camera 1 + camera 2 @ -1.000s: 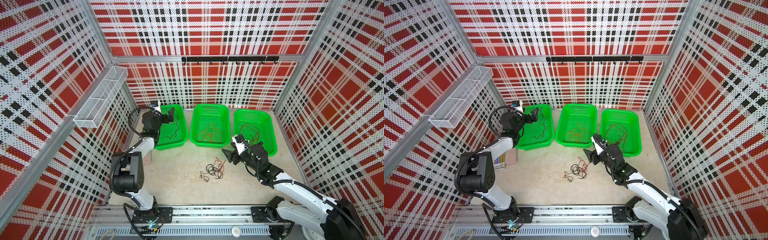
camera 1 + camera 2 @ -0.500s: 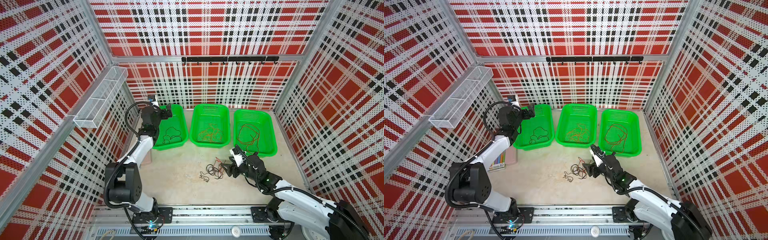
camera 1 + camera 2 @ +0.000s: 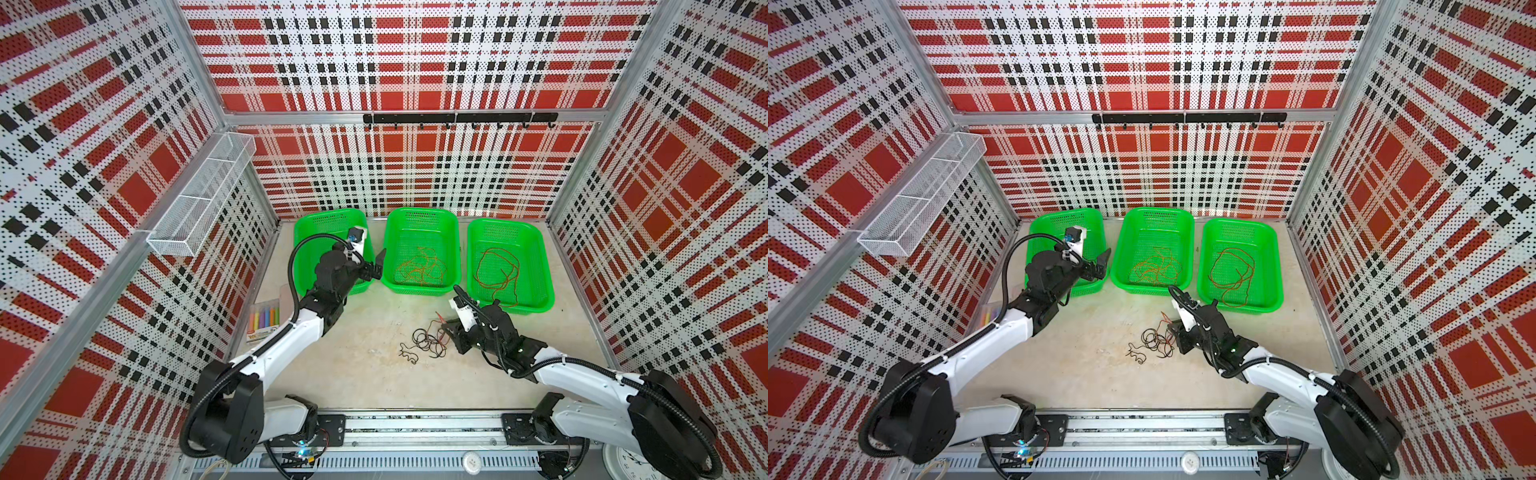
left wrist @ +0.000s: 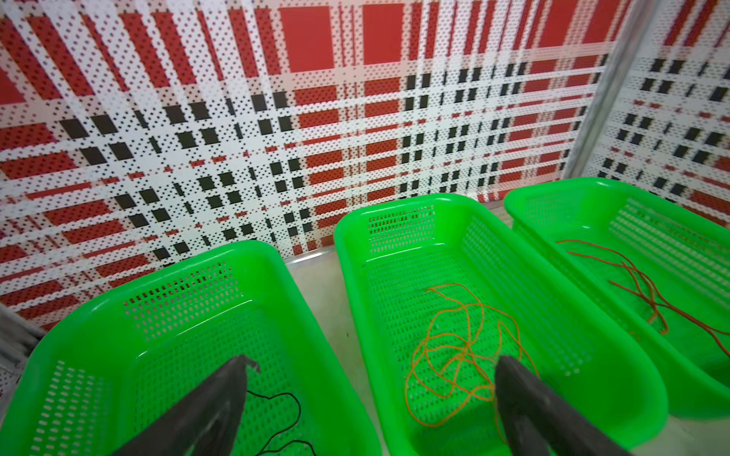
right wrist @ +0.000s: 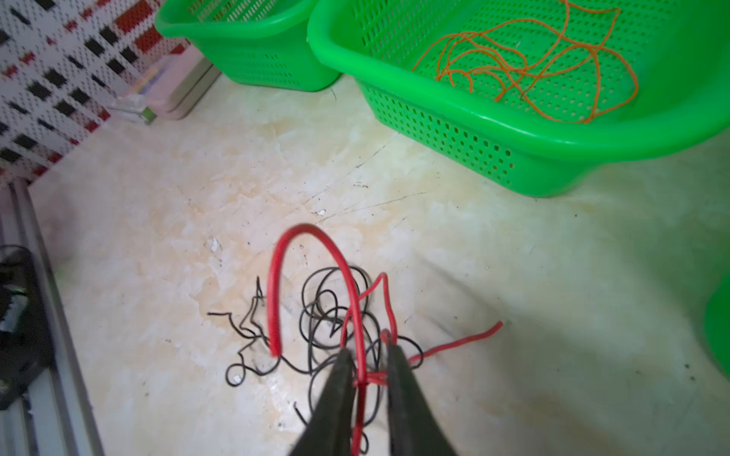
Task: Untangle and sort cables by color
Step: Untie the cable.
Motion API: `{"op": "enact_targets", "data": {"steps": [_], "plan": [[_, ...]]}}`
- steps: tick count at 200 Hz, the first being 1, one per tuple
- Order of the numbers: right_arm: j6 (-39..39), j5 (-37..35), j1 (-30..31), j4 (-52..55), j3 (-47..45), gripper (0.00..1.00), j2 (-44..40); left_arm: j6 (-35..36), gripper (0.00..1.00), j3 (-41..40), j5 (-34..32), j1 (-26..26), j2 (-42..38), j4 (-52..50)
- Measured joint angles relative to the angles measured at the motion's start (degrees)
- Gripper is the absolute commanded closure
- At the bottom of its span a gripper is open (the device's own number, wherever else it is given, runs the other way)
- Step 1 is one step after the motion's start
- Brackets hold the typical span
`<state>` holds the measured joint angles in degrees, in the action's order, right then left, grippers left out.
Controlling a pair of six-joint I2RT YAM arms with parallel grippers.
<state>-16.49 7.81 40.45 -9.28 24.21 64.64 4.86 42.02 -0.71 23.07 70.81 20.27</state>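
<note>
A tangle of black and red cables (image 3: 424,343) (image 3: 1152,340) lies on the table in front of the baskets. My right gripper (image 3: 449,328) (image 5: 367,349) is down at its right edge, shut on a red cable (image 5: 312,233) that arches up over the black cables (image 5: 324,300). My left gripper (image 3: 374,270) (image 4: 373,359) hangs open and empty over the gap between the left basket (image 3: 328,220) and the middle basket (image 3: 419,212). A black cable (image 4: 292,398) lies in the left basket, orange cables (image 3: 419,268) (image 4: 454,347) in the middle one, reddish-brown cables (image 3: 498,270) in the right basket (image 3: 536,257).
A pack of coloured markers (image 3: 264,318) lies by the left wall. A wire mesh shelf (image 3: 203,199) hangs on that wall, a black hook rail (image 3: 457,118) on the back wall. The arms' base rail (image 3: 415,424) runs along the front edge.
My right gripper came down onto the tangle and closed on the red cable. My left arm swung from the left basket's far side to its right rim, jaws still open.
</note>
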Motion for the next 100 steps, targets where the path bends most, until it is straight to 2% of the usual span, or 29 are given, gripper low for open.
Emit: {"op": "enact_targets", "data": {"steps": [17,29,65,100], "plan": [[0.72,-0.98,0.0,0.13,0.48,0.99,-1.9,0.87,0.33,-5.49,-0.2,3.45,-4.22,0.7],[1.51,-1.4,0.0,0.46,0.81,1.0,-3.48,0.81,0.38,-8.81,-0.52,6.27,-6.51,1.05],[3.58,-1.55,-0.13,2.12,3.23,1.0,-4.85,0.04,0.35,-16.09,-2.01,16.83,-8.39,1.6],[4.48,-0.94,-0.28,2.91,3.48,1.0,-5.66,-2.47,0.33,-17.29,-3.43,24.48,-1.05,3.72]]}}
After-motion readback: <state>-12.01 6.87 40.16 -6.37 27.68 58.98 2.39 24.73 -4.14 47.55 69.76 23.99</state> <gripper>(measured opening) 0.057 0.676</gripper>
